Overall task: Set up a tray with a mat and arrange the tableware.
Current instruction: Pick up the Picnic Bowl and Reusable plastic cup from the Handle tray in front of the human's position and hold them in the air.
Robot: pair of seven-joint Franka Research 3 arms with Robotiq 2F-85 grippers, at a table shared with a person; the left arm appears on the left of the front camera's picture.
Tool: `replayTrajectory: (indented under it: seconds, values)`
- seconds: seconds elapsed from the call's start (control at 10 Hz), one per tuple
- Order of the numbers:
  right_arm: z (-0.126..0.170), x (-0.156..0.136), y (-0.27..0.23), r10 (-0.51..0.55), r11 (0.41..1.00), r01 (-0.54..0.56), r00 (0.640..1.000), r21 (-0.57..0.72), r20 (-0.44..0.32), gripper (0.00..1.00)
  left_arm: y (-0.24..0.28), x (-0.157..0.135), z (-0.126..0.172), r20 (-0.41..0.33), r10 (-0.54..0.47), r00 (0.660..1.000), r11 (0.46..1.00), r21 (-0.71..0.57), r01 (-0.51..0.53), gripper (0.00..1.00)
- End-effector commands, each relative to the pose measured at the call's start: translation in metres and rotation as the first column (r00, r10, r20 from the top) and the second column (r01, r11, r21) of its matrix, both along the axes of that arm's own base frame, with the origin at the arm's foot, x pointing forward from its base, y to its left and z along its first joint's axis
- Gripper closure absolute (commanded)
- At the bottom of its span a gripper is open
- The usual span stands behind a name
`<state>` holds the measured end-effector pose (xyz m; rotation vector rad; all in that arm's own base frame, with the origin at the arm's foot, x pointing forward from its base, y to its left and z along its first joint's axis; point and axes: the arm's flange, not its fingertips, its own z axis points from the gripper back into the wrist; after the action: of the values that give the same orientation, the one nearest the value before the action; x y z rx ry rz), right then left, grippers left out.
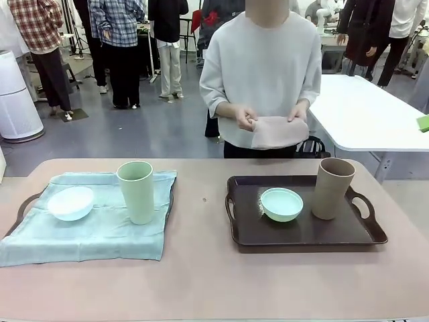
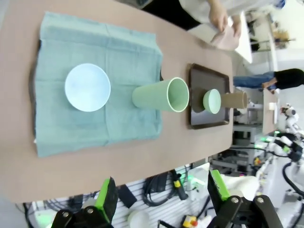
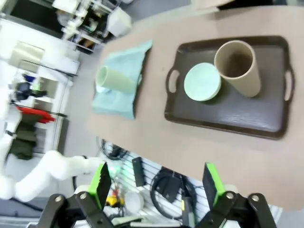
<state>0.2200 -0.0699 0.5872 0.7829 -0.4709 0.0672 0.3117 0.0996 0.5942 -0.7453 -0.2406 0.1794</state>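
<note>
In the person's hands (image 1: 245, 118), a pink mat (image 1: 278, 132)

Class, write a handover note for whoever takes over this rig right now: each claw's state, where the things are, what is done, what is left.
Left claw: open, holding nothing.
Right claw: open, holding nothing.
Left tray: teal mat on it, with blue bowl and sage cup on the mat.
Right tray: no mat; mint bowl and tan cup sit on it.
Person, far side, holds a folded pink mat.
Done: left set. Left: probably a mat under the right set.
</note>
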Motion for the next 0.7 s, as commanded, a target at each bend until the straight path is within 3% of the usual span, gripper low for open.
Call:
replayTrajectory:
  seconds: [0.0, 0.2, 0.4, 0.5, 0.6]
  values:
    - [-0.012, -0.011, -0.028, 0.013, 0.993, -0.012, 1.000, 0.121, -0.012, 0.00, 0.017, -0.011, -0.008, -0.013, 0.013, 1.000, 0.999, -0.048, -0.014, 0.00]
    - [-0.014, -0.026, -0.054, 0.028, 0.982, -0.025, 0.999, 0.189, -0.017, 0.00, 0.045, -0.016, -0.019, -0.044, 0.092, 0.995, 0.991, -0.093, -0.096, 0.00]
    - [-0.013, -0.031, -0.048, 0.057, 0.984, -0.050, 0.998, 0.170, -0.036, 0.00, 0.069, -0.007, -0.029, -0.129, 0.132, 0.983, 0.984, -0.102, -0.146, 0.00]
    - [-0.012, -0.030, -0.037, 0.043, 0.988, -0.036, 0.998, 0.151, -0.050, 0.00, 0.075, 0.000, -0.030, -0.141, 0.161, 0.977, 0.977, -0.116, -0.177, 0.00]
    - [-0.012, -0.028, -0.013, -0.016, 1.000, 0.019, 0.993, 0.022, -0.116, 0.00, 0.073, -0.001, -0.035, -0.122, 0.220, 0.968, 0.973, -0.047, -0.227, 0.00]
